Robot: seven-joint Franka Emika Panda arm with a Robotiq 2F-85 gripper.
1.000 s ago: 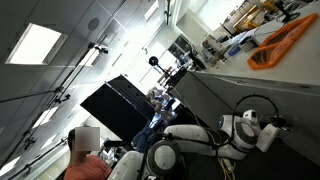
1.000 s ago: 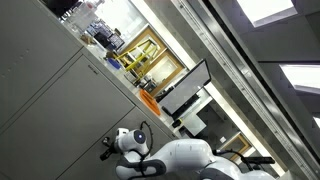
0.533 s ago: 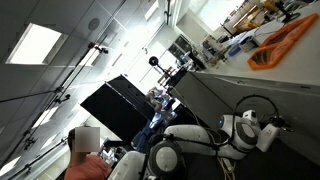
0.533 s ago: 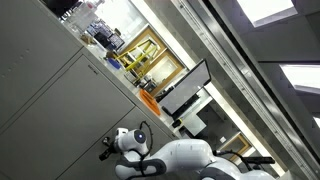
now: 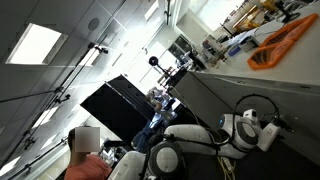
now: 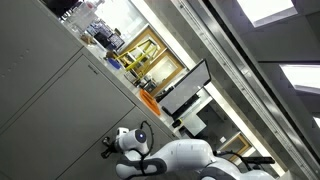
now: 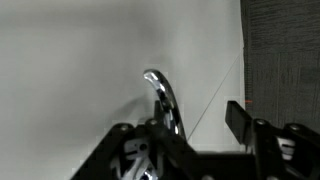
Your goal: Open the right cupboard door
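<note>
In the wrist view the right cupboard door (image 7: 80,60) fills the frame as a plain pale panel. Its silver bar handle (image 7: 160,95) curves out of it at centre. My gripper (image 7: 195,128) comes in from the bottom with its jaws apart. The handle stands between the fingers, close against the left one, and the right finger (image 7: 238,120) is clear of it. In an exterior view the gripper (image 6: 107,152) is at the grey cabinet front (image 6: 50,110). It also shows beside the cabinet in an exterior view (image 5: 274,130).
A dark textured surface (image 7: 285,50) borders the door's right edge. An orange object (image 5: 285,40) lies on the counter above the cabinets. A black monitor (image 5: 125,105) and a person (image 5: 85,150) are behind the arm. The white arm (image 6: 185,160) reaches in from below.
</note>
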